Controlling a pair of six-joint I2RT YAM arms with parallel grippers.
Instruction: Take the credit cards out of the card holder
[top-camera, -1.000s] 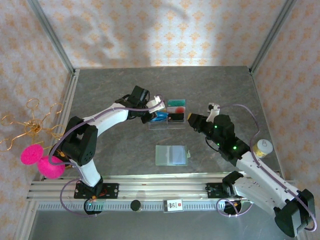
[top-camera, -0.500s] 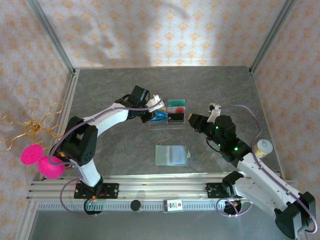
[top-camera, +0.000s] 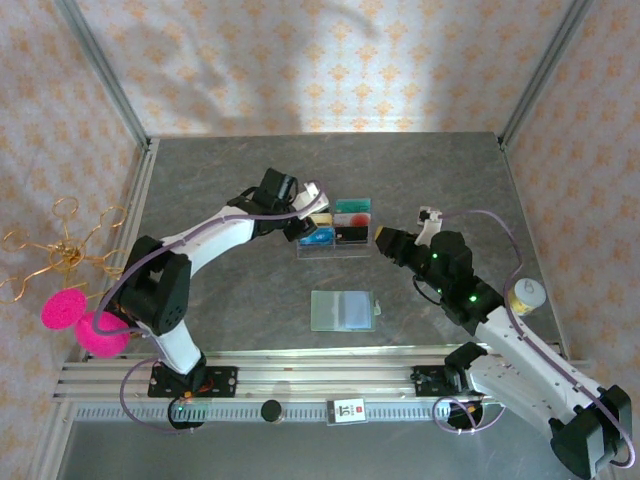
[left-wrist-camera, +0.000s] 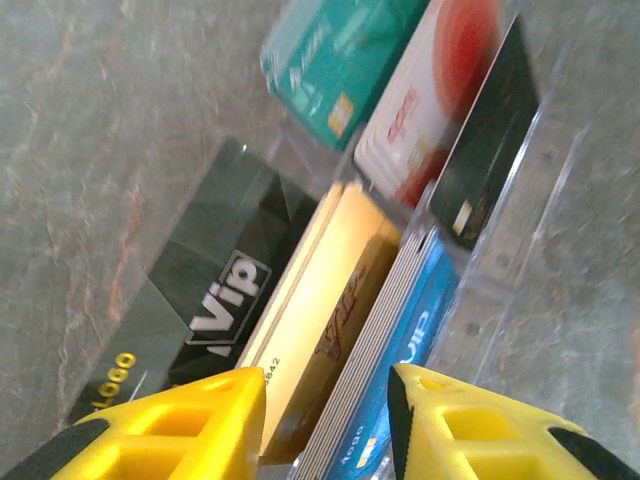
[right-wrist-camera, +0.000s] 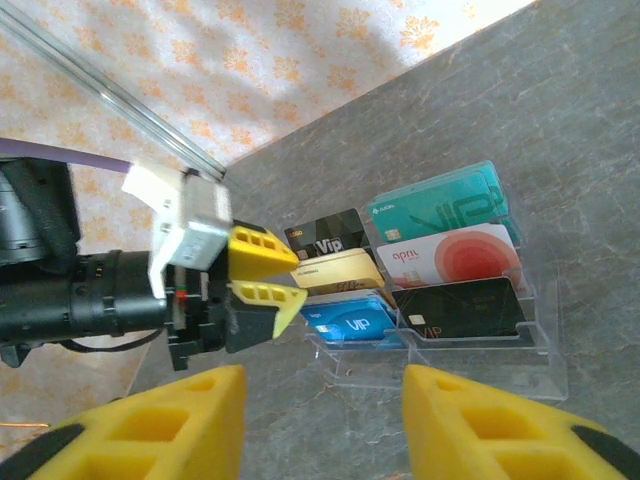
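Six stacks of cards stand in a clear tray (top-camera: 335, 252) about the middle of the desk (top-camera: 220, 170), in two rows of three. The left row is black VIP cards (left-wrist-camera: 200, 300), gold cards (left-wrist-camera: 330, 280) and blue cards (left-wrist-camera: 410, 350). The right row is teal cards (right-wrist-camera: 435, 205), white and red cards (right-wrist-camera: 440, 258) and plain black cards (right-wrist-camera: 460, 308).

The left gripper (right-wrist-camera: 290, 278) is at the tray's left end. Its yellow fingers (left-wrist-camera: 170, 430) are apart, one on each side of the gold cards' near end. I cannot tell whether they touch the cards.

The right gripper (right-wrist-camera: 322, 400) hangs just off the tray's right end, pointing at it. Its fingers are partly open with nothing between them.

The card holder (top-camera: 343, 309) lies unfolded and flat, a pale green rectangle with a bluish pocket, close to the middle of the desk's near edge. It is on the near side of the tray, apart from it and from both grippers. Whether any card sits in its pockets is too small to tell.

A small tub (top-camera: 524, 294) stands at the desk's right edge, beside the right arm.
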